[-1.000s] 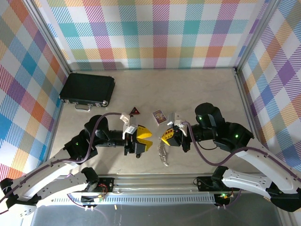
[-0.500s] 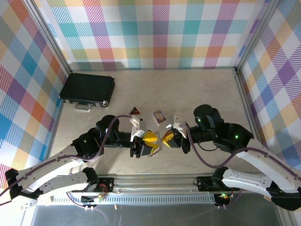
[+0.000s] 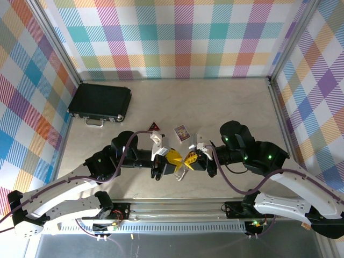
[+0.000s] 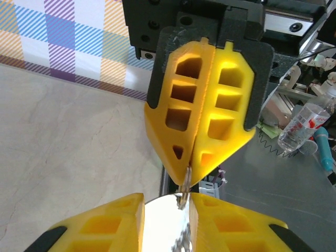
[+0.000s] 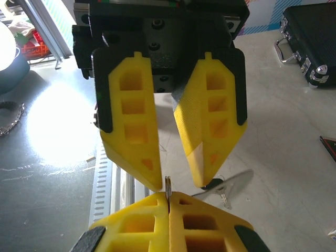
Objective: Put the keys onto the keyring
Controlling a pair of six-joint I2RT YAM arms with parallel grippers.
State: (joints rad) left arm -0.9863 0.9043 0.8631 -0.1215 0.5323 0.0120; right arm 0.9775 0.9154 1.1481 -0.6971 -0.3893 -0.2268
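My right gripper (image 5: pixel 168 203) is clamped flat on the thin edge of the keyring (image 5: pixel 168 182). My left gripper (image 4: pixel 167 207) meets it tip to tip, jaws apart astride that wire. I judge the left should close squarely on the wire beside my right pads before either lets go. Past the left fingertip, low by the table (image 5: pixel 283 131), a silvery sliver may be the key (image 5: pixel 231 184). Its head is hidden, and glare swallows the loop's remainder.
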